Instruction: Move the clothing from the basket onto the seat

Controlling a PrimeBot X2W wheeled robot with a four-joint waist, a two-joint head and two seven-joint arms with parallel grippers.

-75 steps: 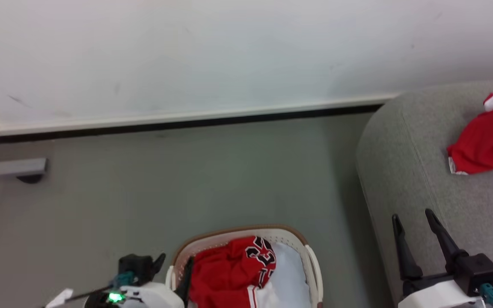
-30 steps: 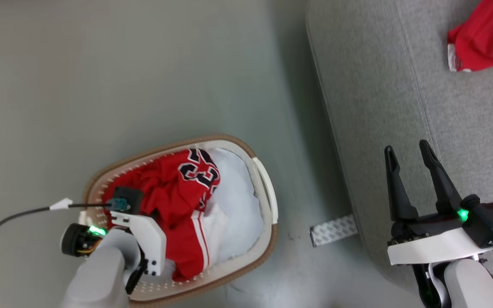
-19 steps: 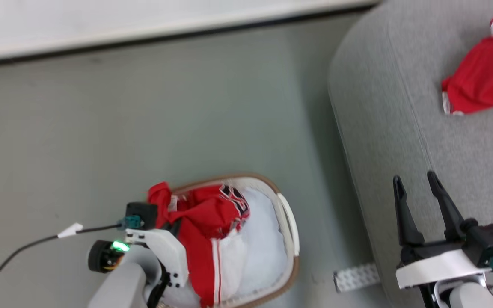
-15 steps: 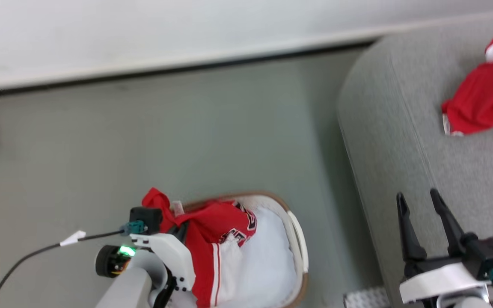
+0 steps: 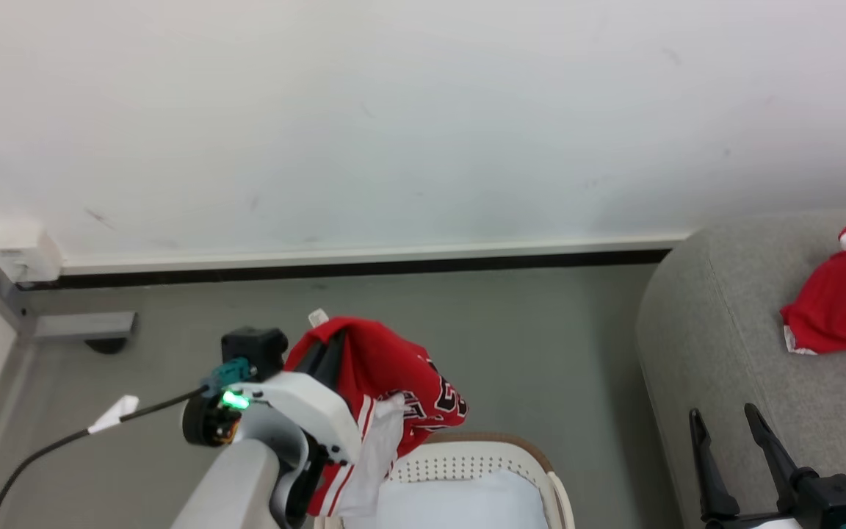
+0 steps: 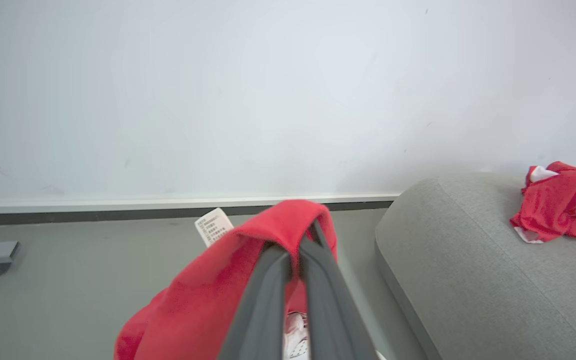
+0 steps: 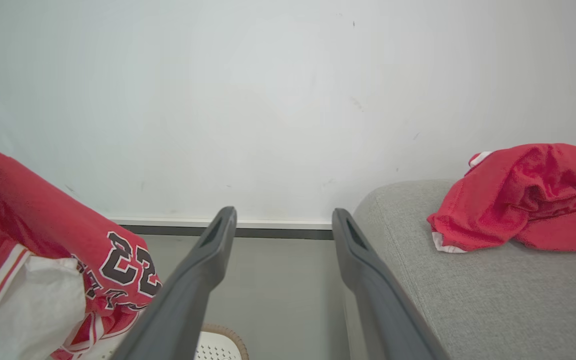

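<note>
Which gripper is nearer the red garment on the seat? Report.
Right. The right gripper stands open over the edge of the seat, short of the red garment. The left gripper, shut on the numbered jersey above the basket, is off across the floor.

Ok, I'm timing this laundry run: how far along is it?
Done: one red garment lies on the grey seat. In hand: the left gripper is shut on a red numbered jersey, held up above the basket. Left: that jersey must reach the seat, and white cloth lies in the basket. The right gripper is open and empty.
</note>
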